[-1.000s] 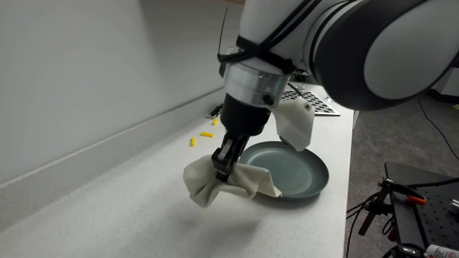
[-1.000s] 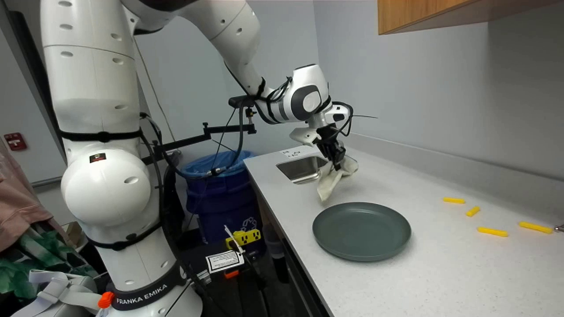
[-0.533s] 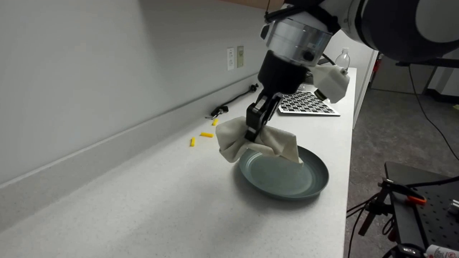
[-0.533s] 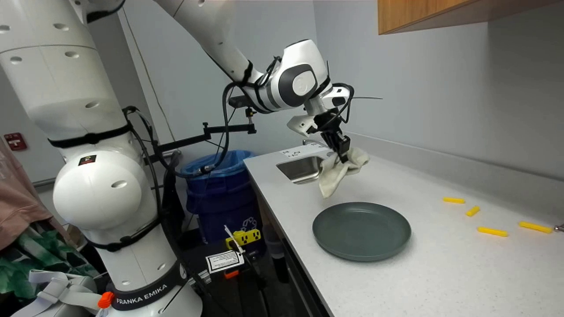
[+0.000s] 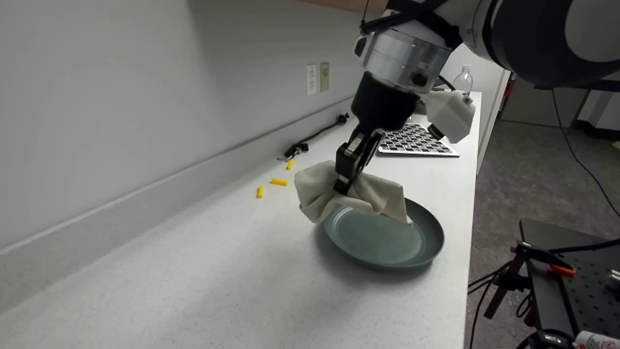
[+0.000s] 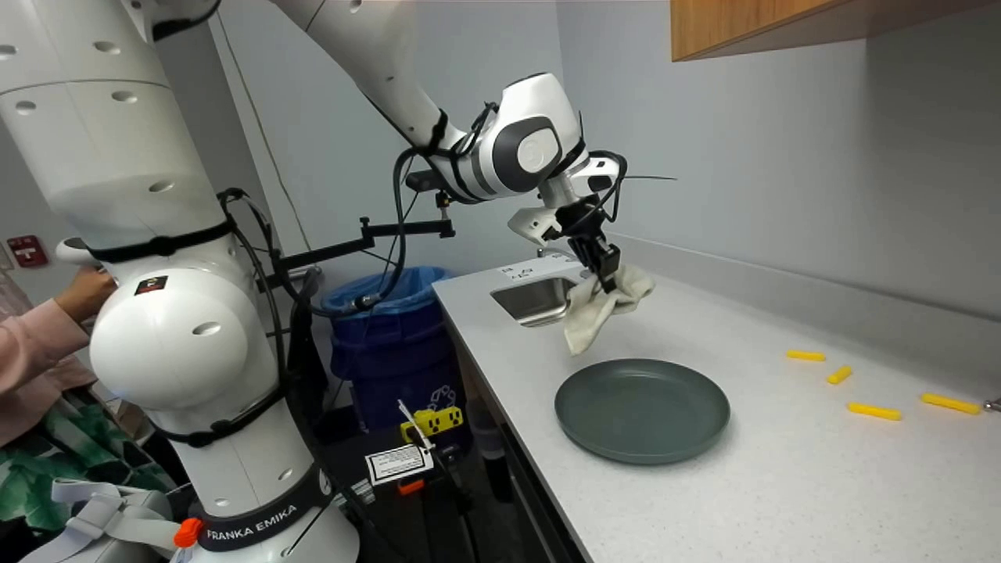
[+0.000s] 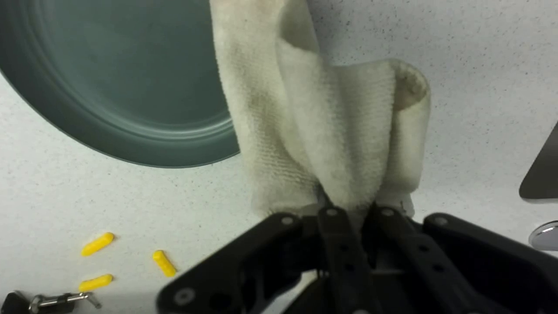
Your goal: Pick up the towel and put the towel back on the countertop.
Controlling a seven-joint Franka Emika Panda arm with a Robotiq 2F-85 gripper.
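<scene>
I pinch the cream cloth towel point(image 5: 380, 195) in my black two-finger gripper point(image 6: 608, 288) | hangs above the speckled white countertop point(image 6: 790, 493), between front and back edges | round grey-green plate point(image 6: 641, 413) near front edge

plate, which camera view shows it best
An exterior view is best: there the plate shows whole, with nothing in front of it. In an exterior view where the towel hangs in front, part of its rim is hidden. The wrist view shows only part, cut off by the picture's edges and overlapped by the towel.
</scene>
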